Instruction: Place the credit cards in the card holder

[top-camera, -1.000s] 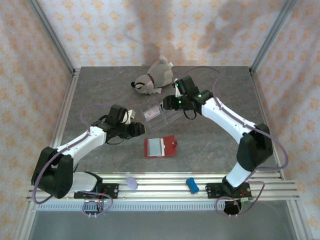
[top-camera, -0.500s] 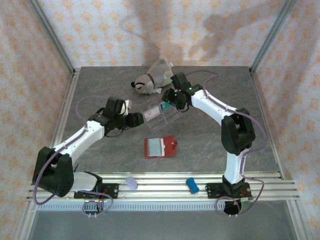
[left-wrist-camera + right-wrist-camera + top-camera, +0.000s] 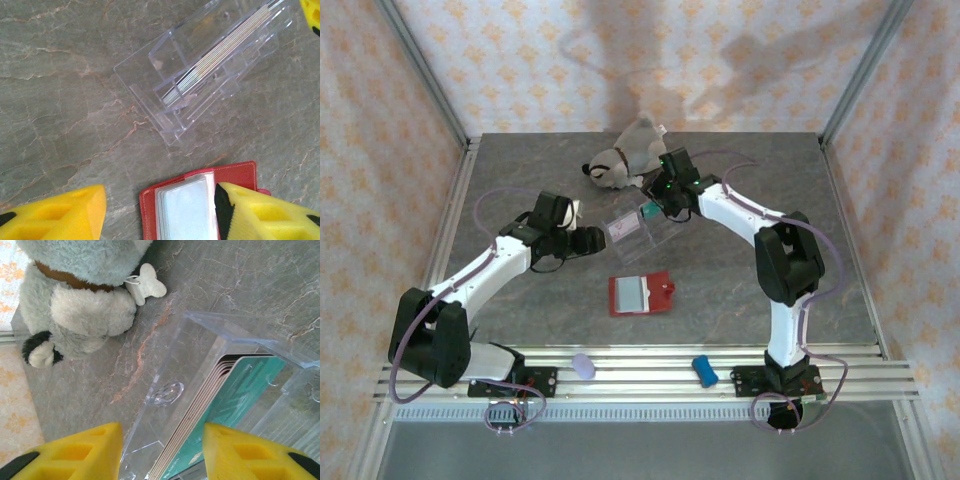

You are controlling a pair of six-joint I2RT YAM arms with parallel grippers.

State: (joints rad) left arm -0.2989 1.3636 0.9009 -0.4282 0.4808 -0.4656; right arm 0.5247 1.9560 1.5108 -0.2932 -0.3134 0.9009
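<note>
The credit cards (image 3: pixel 235 390) stand on edge as a stack in a clear plastic case (image 3: pixel 635 230), a teal-green one facing out. My right gripper (image 3: pixel 160 450) is open, its yellow fingers (image 3: pixel 75 452) straddling the case's wall and the end of the stack. The stack's striped edges (image 3: pixel 220 52) also show in the left wrist view. The card holder (image 3: pixel 640 293), red and lying open with pale blue-grey pockets (image 3: pixel 187 205) up, sits in front of the case. My left gripper (image 3: pixel 160 215) hangs open just left of the case (image 3: pixel 592 240), nothing between its fingers.
A grey plush dog (image 3: pixel 620 160) lies right behind the case, close to my right gripper. On the front rails rest a blue object (image 3: pixel 704 370) and a lavender one (image 3: pixel 582 365). Metal posts and patterned walls border the table.
My right gripper has moved left onto the end of the case and its jaws have narrowed. My left gripper has drawn back from the card holder towards the case's left side.
</note>
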